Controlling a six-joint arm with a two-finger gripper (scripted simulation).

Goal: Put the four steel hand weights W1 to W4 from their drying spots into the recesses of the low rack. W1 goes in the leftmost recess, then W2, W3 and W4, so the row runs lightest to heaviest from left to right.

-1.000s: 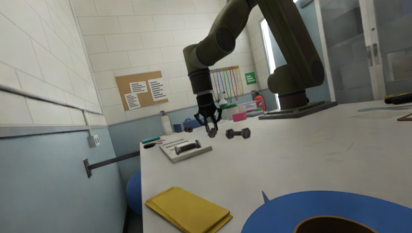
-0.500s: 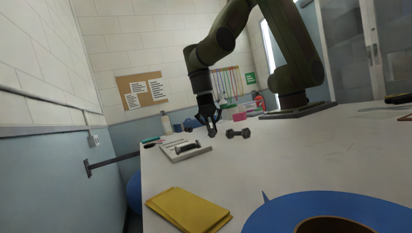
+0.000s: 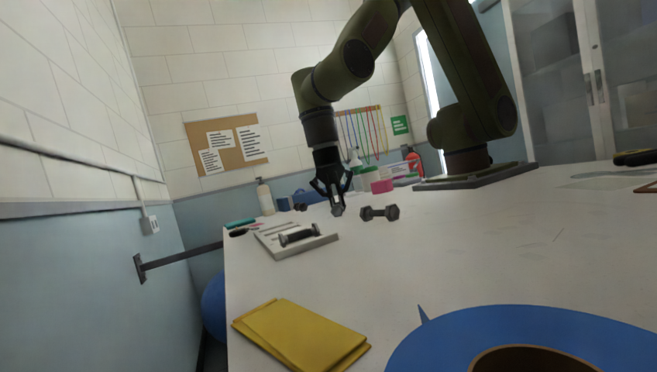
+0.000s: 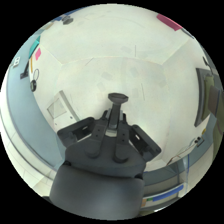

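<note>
A small dark steel hand weight (image 3: pixel 338 209) (image 4: pixel 117 102) is gripped at its handle by my gripper (image 3: pixel 336 201) (image 4: pixel 114 120), which is closed on it just above the white table, behind the rack. The low grey rack (image 3: pixel 295 238) (image 4: pixel 60 106) lies near the table's left edge, and one larger weight (image 3: pixel 298 234) rests in its nearest recess while the other recesses hold nothing. Another weight (image 3: pixel 379 212) lies on the table to the right of my gripper. A further weight (image 3: pixel 300 206) (image 4: pixel 67 20) sits farther back by the wall.
Behind the work, bottles and tubs (image 3: pixel 369 175) and a pink block (image 3: pixel 381 186) line the wall, beside the arm's base (image 3: pixel 475 177). A teal item and a black ring (image 3: pixel 239 227) lie at the left edge. A yellow folded cloth (image 3: pixel 299 336) and blue ring (image 3: pixel 521 341) fill the foreground.
</note>
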